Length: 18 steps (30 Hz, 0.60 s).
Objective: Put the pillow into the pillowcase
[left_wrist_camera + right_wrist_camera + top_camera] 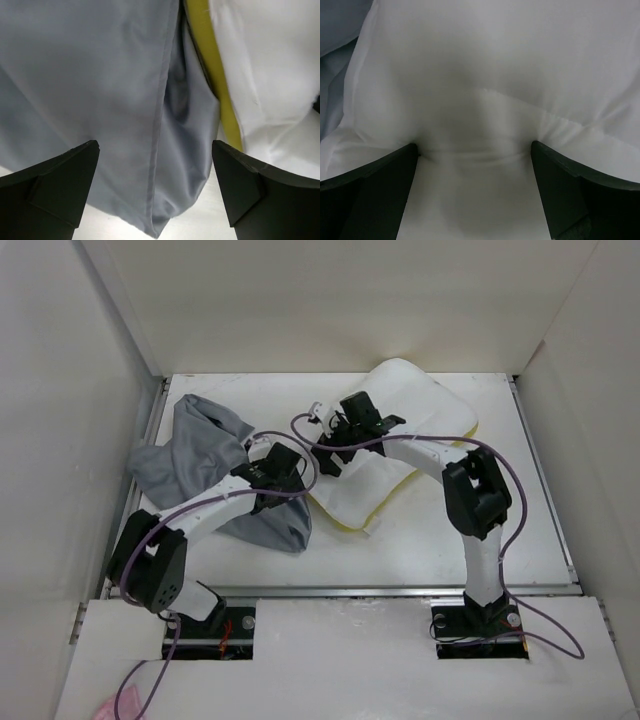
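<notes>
Jaws apart on both arms: my left jaws hang over the hem of the pillowcase [210,450], my right jaws straddle the near-left end of the pillow [420,400]. Across the tabletop [400,540] it runs slantwise to the far right, touching the pillowcase.

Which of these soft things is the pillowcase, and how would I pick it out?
Start at the white table and look to its left side. There lies the pillowcase, a crumpled grey fabric sack partly under the left arm. Its neighbour, the pillow, is puffy and white with a yellow edge; the pillowcase alone is grey.
</notes>
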{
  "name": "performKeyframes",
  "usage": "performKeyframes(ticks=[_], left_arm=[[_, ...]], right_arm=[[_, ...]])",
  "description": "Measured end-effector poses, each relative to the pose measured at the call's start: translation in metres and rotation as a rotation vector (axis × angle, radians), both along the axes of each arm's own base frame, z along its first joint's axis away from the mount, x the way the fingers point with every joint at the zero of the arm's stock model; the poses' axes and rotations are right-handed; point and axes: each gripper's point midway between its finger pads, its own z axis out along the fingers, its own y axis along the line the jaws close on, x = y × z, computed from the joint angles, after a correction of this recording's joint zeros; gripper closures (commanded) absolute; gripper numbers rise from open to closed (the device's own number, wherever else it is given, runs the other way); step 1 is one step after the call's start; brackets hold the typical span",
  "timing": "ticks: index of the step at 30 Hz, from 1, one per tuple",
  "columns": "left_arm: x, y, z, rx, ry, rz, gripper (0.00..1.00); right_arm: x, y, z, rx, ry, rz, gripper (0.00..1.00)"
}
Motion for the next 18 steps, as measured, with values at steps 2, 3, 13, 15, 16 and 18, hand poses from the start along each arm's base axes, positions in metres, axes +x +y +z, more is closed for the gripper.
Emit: performKeyframes(ticks=[2, 3, 13, 15, 16, 18], left_arm=[[0.003, 0.002, -0.010, 0.005, 0.024, 0.015, 0.20], [0.004, 0.004, -0.016, 0.011, 0.038, 0.023, 0.22], [0.004, 0.024, -0.042, 0.057, 0.116, 0.082, 0.95], [0.005, 0.031, -0.041, 0.079, 0.117, 0.107, 1.00], [0.006, 0.034, -0.038, 0.091, 0.116, 0.115, 1.00], [0.013, 0.037, -0.027, 0.109, 0.095, 0.129, 1.00]], right_arm=[[0.005, 0.003, -0.001, 0.020, 0.002, -0.027, 0.10], [0.009, 0.003, 0.001, 0.031, -0.001, -0.053, 0.17], [0.049, -0.045, 0.016, 0.190, 0.006, -0.354, 1.00], [0.048, -0.070, 0.021, 0.208, -0.001, -0.406, 1.00], [0.047, -0.079, 0.025, 0.212, -0.008, -0.423, 1.00], [0.042, -0.100, 0.037, 0.213, -0.033, -0.462, 1.00]])
